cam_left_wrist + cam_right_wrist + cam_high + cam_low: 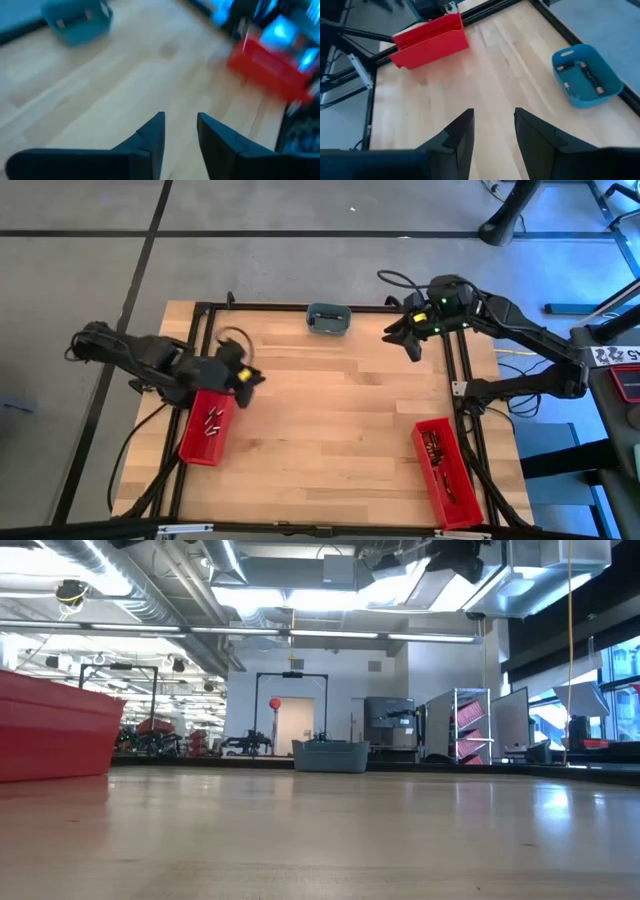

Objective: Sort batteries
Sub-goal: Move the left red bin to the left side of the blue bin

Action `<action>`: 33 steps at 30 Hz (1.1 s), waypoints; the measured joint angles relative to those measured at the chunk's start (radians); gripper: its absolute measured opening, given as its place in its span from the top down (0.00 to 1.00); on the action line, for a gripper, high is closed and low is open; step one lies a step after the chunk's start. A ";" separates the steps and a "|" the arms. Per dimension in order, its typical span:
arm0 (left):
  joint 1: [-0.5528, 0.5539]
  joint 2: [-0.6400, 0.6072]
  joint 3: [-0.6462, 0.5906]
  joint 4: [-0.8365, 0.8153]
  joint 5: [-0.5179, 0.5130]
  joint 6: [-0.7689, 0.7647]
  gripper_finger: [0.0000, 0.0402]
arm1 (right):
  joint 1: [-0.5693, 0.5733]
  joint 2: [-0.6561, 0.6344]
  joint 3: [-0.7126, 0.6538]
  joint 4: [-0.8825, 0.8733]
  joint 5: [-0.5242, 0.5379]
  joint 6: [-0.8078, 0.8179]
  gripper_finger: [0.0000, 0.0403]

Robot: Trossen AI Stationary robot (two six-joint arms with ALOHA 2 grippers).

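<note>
Several small batteries (213, 423) lie in the left red bin (206, 428), more lie in the right red bin (447, 470), and a few batteries (587, 75) lie in the grey-blue dish (328, 318) at the far edge. My left gripper (247, 377) hovers just beyond the left bin's far end. In its wrist view it (180, 117) is open, with only bare wood between the fingers. My right gripper (405, 337) hangs over the table's far right part, open and empty in its wrist view (493, 112).
A black frame (455, 370) runs along the table's edges. The bare wooden top (340, 410) spreads between the two bins. The low view shows the left bin (55, 735) and the dish (330, 755) standing on the table, with my right gripper's fingers just showing at the top edge.
</note>
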 joint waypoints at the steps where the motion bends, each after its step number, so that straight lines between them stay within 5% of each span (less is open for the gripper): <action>1: 0.011 0.037 0.028 -0.036 0.039 0.020 0.76 | 0.000 0.004 0.000 0.004 0.012 0.000 0.65; 6: 0.041 0.184 0.128 -0.269 0.193 0.014 0.83 | 0.000 0.045 0.000 0.025 0.092 -0.004 0.65; 10: 0.028 0.226 0.133 -0.434 0.220 -0.117 0.85 | -0.001 0.121 0.000 0.023 0.187 -0.031 0.65; 17: -0.010 0.200 0.126 -0.595 0.253 -0.428 0.64 | 0.000 0.290 -0.001 0.104 0.107 -0.048 0.65; 24: 0.002 0.167 -0.066 -0.584 0.354 -0.639 0.44 | -0.008 0.383 -0.001 0.187 0.061 -0.049 0.65; 33: 0.077 0.167 -0.303 -0.377 0.425 -0.617 0.57 | -0.007 0.385 -0.001 0.167 0.014 -0.043 0.65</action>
